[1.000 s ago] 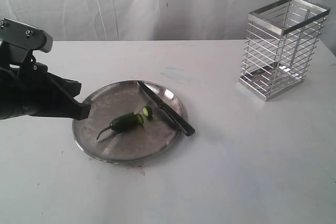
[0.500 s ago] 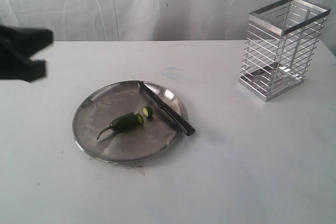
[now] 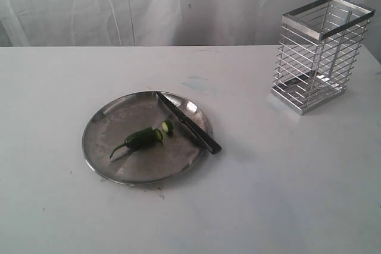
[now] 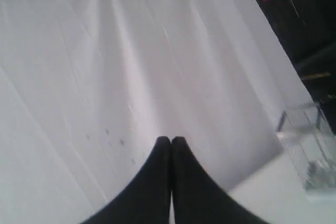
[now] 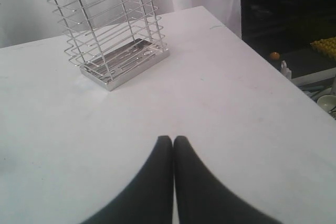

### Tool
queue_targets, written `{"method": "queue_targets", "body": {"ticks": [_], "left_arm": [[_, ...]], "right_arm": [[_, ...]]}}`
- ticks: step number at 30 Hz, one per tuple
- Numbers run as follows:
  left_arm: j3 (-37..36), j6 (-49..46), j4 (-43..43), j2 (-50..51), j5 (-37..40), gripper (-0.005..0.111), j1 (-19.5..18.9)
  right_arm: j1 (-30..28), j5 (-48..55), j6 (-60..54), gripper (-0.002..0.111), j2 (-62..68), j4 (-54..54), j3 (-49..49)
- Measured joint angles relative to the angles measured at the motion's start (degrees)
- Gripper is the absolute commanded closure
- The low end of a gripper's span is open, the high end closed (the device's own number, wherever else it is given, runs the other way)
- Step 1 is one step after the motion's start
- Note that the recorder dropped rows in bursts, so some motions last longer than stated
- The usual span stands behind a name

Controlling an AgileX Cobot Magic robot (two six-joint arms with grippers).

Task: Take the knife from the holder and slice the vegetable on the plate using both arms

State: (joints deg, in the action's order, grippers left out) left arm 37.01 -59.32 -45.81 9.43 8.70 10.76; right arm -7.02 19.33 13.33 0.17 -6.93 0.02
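Observation:
In the exterior view the steel plate [image 3: 107, 129] lies left of centre on the white table. On it rests the green chili vegetable [image 3: 138, 138], with two cut slices [image 3: 164, 129] beside its end. The knife [image 3: 188, 123] lies across the plate's right rim, black handle hanging over the edge. The chrome wire holder [image 3: 319, 52] stands empty at the back right and also shows as the holder [image 5: 110, 30] in the right wrist view. Neither arm appears in the exterior view. My left gripper [image 4: 171, 140] is shut and empty, facing a white curtain. My right gripper [image 5: 173, 139] is shut and empty above bare table.
A white curtain [image 3: 149, 4] hangs behind the table. The table's right edge [image 5: 262, 61] drops off to a dark area beyond. A blurred view of the holder [image 4: 310, 150] sits at the side of the left wrist view.
The left arm, which was beside the plate's left rim, has drawn back left and upward and left the exterior view. Plate, chili, knife and holder have not moved.

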Motion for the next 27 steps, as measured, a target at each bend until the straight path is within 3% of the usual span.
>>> {"method": "queue_targets", "body": {"ticks": [2, 3, 5, 6, 9, 13, 15, 22, 27], "left_arm": [[-0.29, 29.32, 23.80, 0.00, 8.26, 0.107, 0.00], [-1.56, 38.50, 33.54, 0.00, 11.71, 0.107, 0.00], [-7.07, 49.79, 44.27, 0.00, 11.12, 0.107, -0.05], [-11.29, 53.80, 47.27, 0.10, 7.20, 0.107, -0.05], [-23.82, 62.02, 49.95, -1.21, -7.18, 0.107, -0.05], [-33.33, 65.25, 48.98, -6.32, -12.23, 0.107, -0.14], [-35.95, 65.69, 47.55, -8.38, -11.43, 0.107, -0.68], [-36.85, 66.14, 45.36, -9.11, 3.41, 0.107, -4.66], [-36.85, 66.14, 45.24, -9.21, 5.20, 0.107, -4.77]], "right_arm": [[0.00, 0.00, 0.00, 0.108, 0.00, 0.00, 0.00], [0.00, 0.00, 0.00, 0.108, 0.00, 0.00, 0.00], [0.00, 0.00, 0.00, 0.108, 0.00, 0.00, 0.00], [0.00, 0.00, 0.00, 0.108, 0.00, 0.00, 0.00], [0.00, 0.00, 0.11, 0.108, 0.00, 0.00, 0.00], [0.00, 0.00, 0.11, 0.108, 0.00, 0.00, 0.00], [0.00, 0.00, 0.11, 0.108, 0.00, 0.00, 0.00], [0.00, 0.00, 0.11, 0.108, 0.00, 0.00, 0.00], [0.00, 0.00, 0.11, 0.108, 0.00, 0.00, 0.00]]}}
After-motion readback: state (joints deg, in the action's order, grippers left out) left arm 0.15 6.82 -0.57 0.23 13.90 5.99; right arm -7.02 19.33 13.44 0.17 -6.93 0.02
